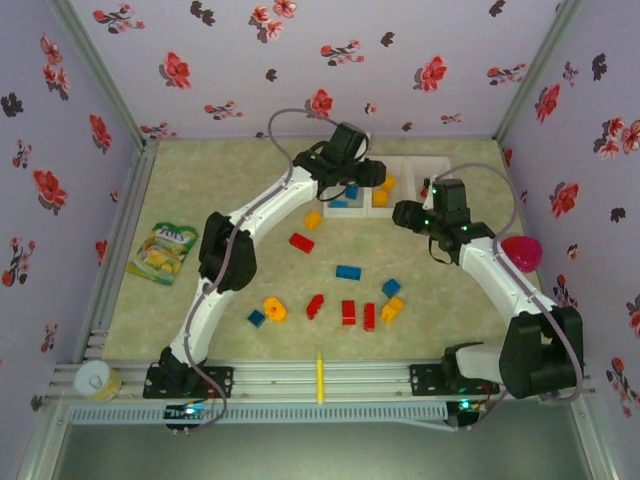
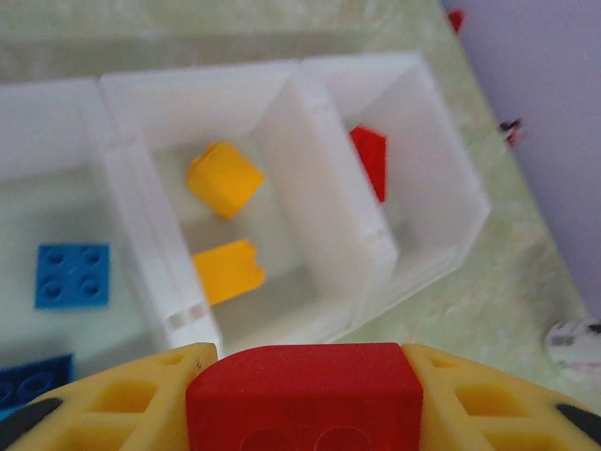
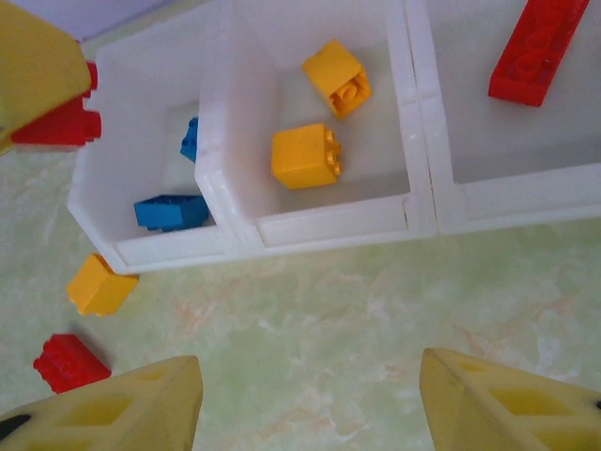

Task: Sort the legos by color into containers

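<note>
Legos [image 1: 348,272] in red, blue and yellow lie scattered on the green table [image 1: 450,310], most of them at 6 o'clock from its middle. The left arm [image 1: 250,225] stretches from its base toward 1 o'clock, and the right arm [image 1: 500,280] bends in from 4 o'clock. Three white containers [image 1: 410,165] stand in a touching row at 1 o'clock. A green packet [image 1: 165,250] lies at 9 o'clock and a pink object [image 1: 521,252] at 3 o'clock.

The left gripper [image 1: 372,173] hangs over the containers, its fingers clamped on a red brick [image 2: 305,399]. The right gripper [image 3: 310,376] hovers over bare table at 6 o'clock of the row, fingers wide apart with nothing between them.

In the left wrist view, the 9 o'clock container holds blue bricks [image 2: 72,275], the middle one two yellow bricks [image 2: 223,177], and the 3 o'clock one a red piece [image 2: 369,160]. In the right wrist view, a loose yellow brick [image 3: 100,285] sits just beside the blue container at 7 o'clock, with a loose red brick [image 3: 68,362] near it.
</note>
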`<act>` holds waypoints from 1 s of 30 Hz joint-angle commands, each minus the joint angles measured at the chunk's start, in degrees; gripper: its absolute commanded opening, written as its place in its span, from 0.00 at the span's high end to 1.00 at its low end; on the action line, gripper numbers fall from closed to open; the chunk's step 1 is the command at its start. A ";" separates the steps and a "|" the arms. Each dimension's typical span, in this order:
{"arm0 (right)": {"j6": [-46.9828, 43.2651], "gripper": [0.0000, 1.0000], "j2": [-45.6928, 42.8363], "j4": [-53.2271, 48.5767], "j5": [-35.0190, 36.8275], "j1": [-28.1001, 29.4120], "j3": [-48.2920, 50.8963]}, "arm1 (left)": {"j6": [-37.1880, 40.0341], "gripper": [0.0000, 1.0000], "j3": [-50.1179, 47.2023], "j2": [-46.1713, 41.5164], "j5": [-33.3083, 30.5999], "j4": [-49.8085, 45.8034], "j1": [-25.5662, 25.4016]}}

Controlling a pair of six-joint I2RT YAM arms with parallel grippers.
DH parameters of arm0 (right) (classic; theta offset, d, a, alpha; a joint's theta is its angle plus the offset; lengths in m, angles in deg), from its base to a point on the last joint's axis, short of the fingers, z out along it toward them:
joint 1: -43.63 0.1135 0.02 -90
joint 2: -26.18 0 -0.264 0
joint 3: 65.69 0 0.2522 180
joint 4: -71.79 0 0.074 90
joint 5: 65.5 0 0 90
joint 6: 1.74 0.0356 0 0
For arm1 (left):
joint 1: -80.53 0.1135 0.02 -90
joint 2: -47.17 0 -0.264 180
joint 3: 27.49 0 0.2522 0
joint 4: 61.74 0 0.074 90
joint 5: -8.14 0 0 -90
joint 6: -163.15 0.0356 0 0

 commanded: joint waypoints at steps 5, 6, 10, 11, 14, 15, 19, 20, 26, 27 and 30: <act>5.17 0.35 -1.77 10.93 -0.39 -0.52 2.81 | -10.01 0.66 2.05 2.89 5.72 11.14 -0.45; 5.90 0.35 -2.24 13.17 -0.61 -0.52 3.58 | -11.44 0.67 2.08 2.92 6.34 12.01 -0.44; 7.71 0.34 -3.63 22.78 -0.64 -0.53 7.17 | -16.03 0.67 2.09 1.67 7.31 13.40 -0.52; 7.79 0.34 -3.85 24.84 -0.69 -0.53 7.76 | -17.08 0.67 1.88 1.08 7.25 13.86 -0.48; 7.45 0.33 -4.26 31.84 -1.54 -0.52 9.97 | -20.13 0.67 1.30 -0.41 7.24 14.26 -0.42; 7.07 0.33 -4.31 33.88 -1.87 -0.52 10.55 | -21.45 0.68 1.02 -0.87 7.18 14.20 -0.30; 5.94 0.30 -3.25 39.12 -2.23 -0.52 10.76 | -27.07 0.68 -3.11 -2.96 8.51 18.55 -0.34; 5.56 0.30 -2.74 39.84 -2.20 -0.52 10.55 | -28.34 0.68 -4.52 -3.77 8.75 19.93 -0.34; 5.59 0.28 1.98 44.00 -3.80 -0.53 8.22 | -32.23 0.68 -9.53 -6.35 10.12 26.01 -0.30; 5.64 0.28 2.87 44.29 -4.44 -0.57 7.59 | -32.92 0.68 -9.92 -6.47 10.54 26.97 -0.30; 6.05 0.28 5.10 47.18 -6.01 -0.52 7.22 | -34.68 0.68 -10.53 -6.27 11.69 28.88 -0.31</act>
